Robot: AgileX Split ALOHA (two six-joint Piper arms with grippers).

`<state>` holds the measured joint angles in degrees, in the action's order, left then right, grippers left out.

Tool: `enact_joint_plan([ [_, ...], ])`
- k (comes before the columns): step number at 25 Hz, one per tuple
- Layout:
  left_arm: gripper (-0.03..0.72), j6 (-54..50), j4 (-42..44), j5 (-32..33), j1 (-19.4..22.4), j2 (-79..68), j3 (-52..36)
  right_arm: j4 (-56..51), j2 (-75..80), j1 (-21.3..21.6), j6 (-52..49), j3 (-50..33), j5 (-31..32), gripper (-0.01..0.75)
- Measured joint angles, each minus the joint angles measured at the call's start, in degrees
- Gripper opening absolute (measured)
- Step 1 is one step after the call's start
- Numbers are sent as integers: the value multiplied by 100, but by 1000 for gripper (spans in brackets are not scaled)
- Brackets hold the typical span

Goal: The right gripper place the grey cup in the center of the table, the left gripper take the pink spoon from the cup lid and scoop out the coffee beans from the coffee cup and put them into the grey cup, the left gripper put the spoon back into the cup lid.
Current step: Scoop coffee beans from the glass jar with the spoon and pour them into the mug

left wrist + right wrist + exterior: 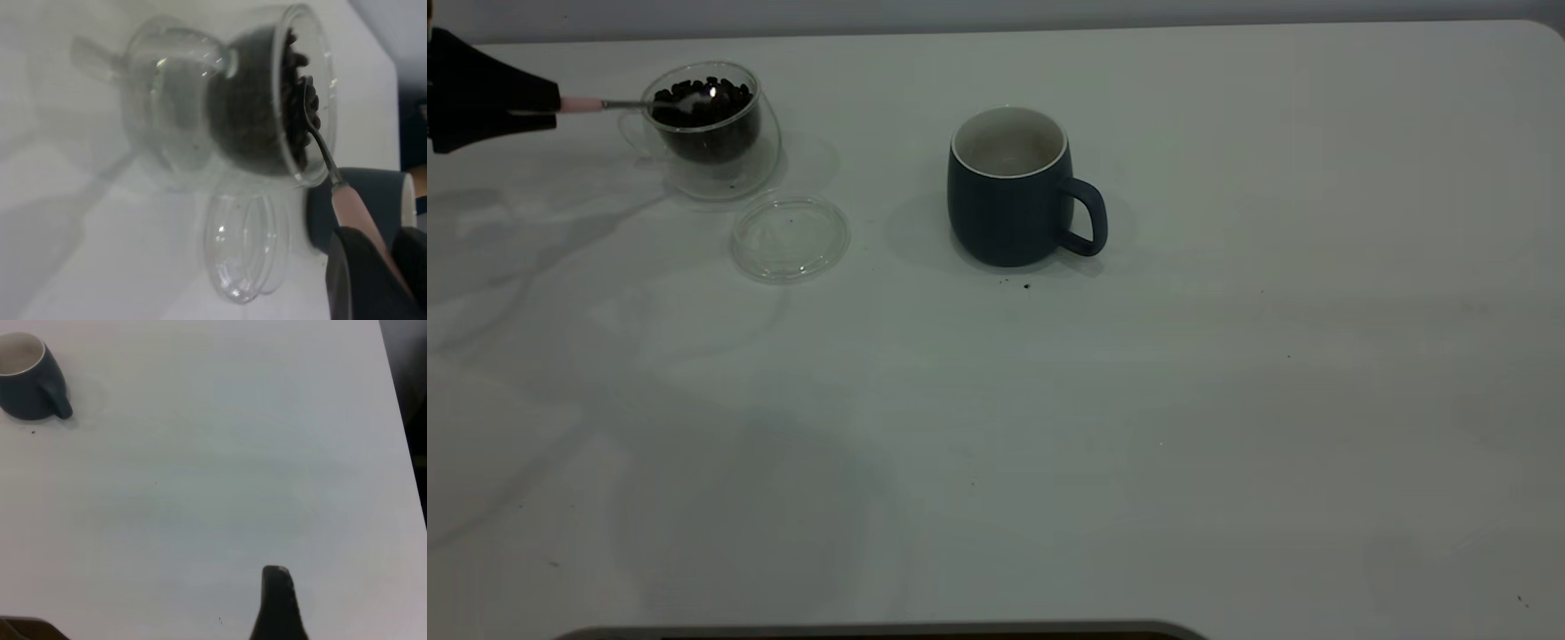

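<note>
- The left gripper comes in from the left edge of the table, near the far left corner. Its fingers are pressed together on the pink handle of the pink spoon, so the spoon lies almost level.
- The silver bowl of the spoon is inside the mouth of the coffee cup, on top of the coffee beans. I judge this is the scooping step, and a low flat grip helps to slide the bowl under the beans.
- The cup lid lies flat and bare just beside the coffee cup, toward the near edge. It waits there for the return of the spoon.
- The grey cup stands upright near the middle of the table, well apart from the glass cup, handle turned to the right edge. Its white inside looks without beans, so no transfer seems done yet.
- The right gripper is away from the cups, over the bare right part of the table; if it is open or closed I cannot tell.
</note>
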<state>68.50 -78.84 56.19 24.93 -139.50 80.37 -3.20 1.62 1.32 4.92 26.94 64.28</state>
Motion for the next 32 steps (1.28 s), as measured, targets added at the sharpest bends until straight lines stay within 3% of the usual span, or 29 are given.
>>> enact_joint_plan([
  [8,127,15,-41,84,0,0,0,0,0,0,0,0,0,591],
  [23,127,18,-302,853,161,0,0,0,0,0,0,0,0,591],
  [32,127,-2,-447,902,161,0,0,-5,0,0,0,0,0,591],
])
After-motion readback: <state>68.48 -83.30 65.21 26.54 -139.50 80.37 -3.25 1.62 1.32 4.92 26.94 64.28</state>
